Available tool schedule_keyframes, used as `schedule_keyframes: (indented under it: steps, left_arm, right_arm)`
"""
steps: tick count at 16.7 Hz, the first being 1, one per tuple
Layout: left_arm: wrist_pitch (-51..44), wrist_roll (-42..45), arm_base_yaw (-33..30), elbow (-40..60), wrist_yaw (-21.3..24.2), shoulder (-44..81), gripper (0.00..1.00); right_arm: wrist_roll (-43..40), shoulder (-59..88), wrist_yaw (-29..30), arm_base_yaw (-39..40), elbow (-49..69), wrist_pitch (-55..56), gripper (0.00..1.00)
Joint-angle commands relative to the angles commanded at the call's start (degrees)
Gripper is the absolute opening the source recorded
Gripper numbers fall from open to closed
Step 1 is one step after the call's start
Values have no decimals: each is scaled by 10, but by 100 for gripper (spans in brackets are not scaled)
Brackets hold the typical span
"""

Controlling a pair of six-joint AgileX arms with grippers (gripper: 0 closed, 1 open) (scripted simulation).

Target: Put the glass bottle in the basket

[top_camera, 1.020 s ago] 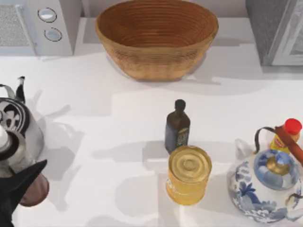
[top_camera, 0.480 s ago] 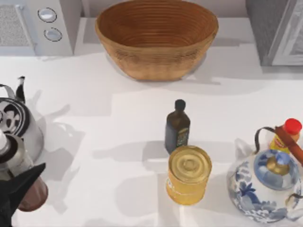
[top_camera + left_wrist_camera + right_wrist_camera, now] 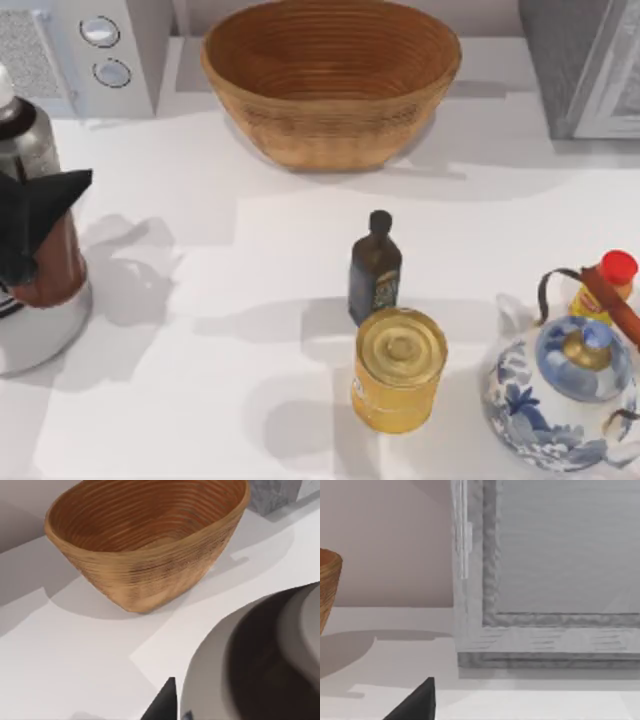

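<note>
Glass bottle (image 3: 35,215): your left claw (image 3: 30,225) has it clamped, lifted off the counter (image 3: 250,260) at 9 o'clock.
Basket (image 3: 330,80): sitting at 12 o'clock, well apart.

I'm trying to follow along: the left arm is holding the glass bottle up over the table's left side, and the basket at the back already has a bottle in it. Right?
Not quite. The basket has nothing in it; the top view shows its bare woven inside. The rest holds: the left gripper grips the glass bottle at the table's left side.
</note>
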Motion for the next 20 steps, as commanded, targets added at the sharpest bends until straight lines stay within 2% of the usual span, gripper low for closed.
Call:
schedule_keyframes:
  steps: [3, 8, 11, 13, 16, 18, 20]
  left_arm:
    - [12, -63, -83, 167, -138, 157, 0]
    - [36, -174, -225, 450, -399, 423, 0]
    - [51, -232, -299, 591, -544, 558, 0]
    - [60, -263, -340, 661, -623, 629, 0]
    - [70, -297, -381, 726, -702, 700, 0]
    - [74, -307, -393, 744, -724, 720, 0]
    - [74, -308, -395, 745, -726, 721, 0]
  right_arm:
    - [0, 0, 0, 0, 0, 0, 100]
    - [0, 0, 0, 0, 0, 0, 100]
    - [0, 0, 0, 0, 0, 0, 100]
    - [0, 0, 0, 0, 0, 0, 100]
    - [0, 0, 0, 0, 0, 0, 100]
    - [0, 0, 0, 0, 0, 0, 100]
    - [0, 0, 0, 0, 0, 0, 100]
